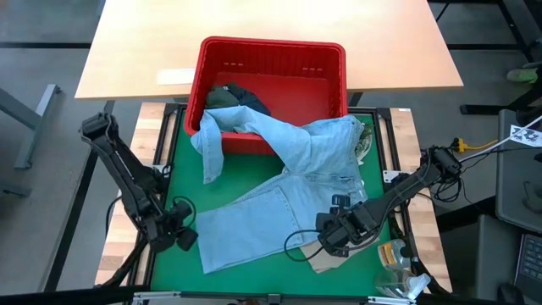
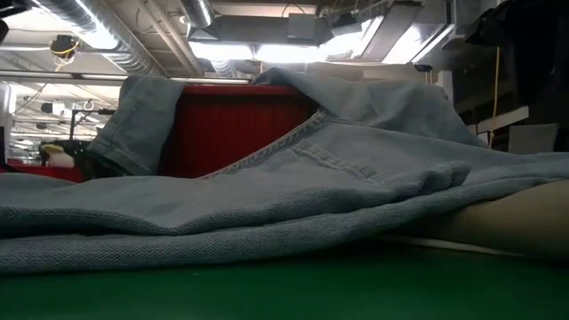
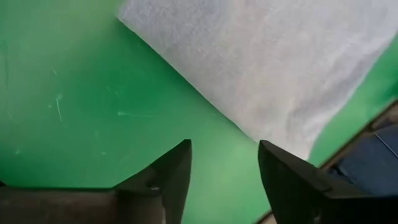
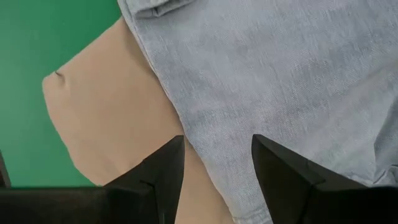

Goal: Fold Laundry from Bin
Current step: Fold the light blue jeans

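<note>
Denim garment (image 1: 279,199) covers most of beige garment (image 1: 326,257).

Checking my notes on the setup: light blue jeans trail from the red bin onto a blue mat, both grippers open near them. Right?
Nearly. The mat is green, not blue, as the high view shows; the jeans, red bin, left gripper and right gripper match.
</note>
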Controlling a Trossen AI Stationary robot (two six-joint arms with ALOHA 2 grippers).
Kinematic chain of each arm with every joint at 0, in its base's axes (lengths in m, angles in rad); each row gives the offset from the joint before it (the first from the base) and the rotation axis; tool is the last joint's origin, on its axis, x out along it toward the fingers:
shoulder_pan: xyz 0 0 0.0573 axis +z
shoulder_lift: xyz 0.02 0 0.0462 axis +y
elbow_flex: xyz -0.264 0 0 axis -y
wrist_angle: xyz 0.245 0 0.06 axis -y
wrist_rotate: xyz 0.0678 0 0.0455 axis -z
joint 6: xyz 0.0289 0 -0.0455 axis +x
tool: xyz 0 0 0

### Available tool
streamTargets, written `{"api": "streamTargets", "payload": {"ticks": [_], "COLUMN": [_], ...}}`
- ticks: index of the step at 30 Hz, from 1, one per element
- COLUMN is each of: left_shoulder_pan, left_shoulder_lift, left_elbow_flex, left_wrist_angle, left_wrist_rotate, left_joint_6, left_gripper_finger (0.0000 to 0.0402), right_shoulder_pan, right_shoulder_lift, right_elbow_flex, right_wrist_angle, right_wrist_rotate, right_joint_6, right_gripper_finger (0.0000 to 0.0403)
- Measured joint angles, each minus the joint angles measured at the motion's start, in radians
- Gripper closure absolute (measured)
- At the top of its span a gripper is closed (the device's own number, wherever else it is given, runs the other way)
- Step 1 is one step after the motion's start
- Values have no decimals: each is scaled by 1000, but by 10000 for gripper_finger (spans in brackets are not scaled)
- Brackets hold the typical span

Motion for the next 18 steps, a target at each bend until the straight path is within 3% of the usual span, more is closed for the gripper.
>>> {"api": "streamTargets", "payload": {"ticks": [5,18], "left_shoulder_pan": [22,43], "left_shoulder_lift": [58,238], "left_elbow_flex": [0,0], "left_wrist_angle": [4,135], "left_wrist_rotate": [0,-23], "left_joint_6": [0,-26], "left_gripper_finger": [194,192], "right_shoulder_pan": [0,0], "right_shoulder_lift": [0,0], "right_elbow_flex": [0,0], "right_wrist_angle": [-1,-1], "right_wrist_rotate": [0,0], "right_joint_6": [0,-2], "right_gripper_finger": [217,217]}}
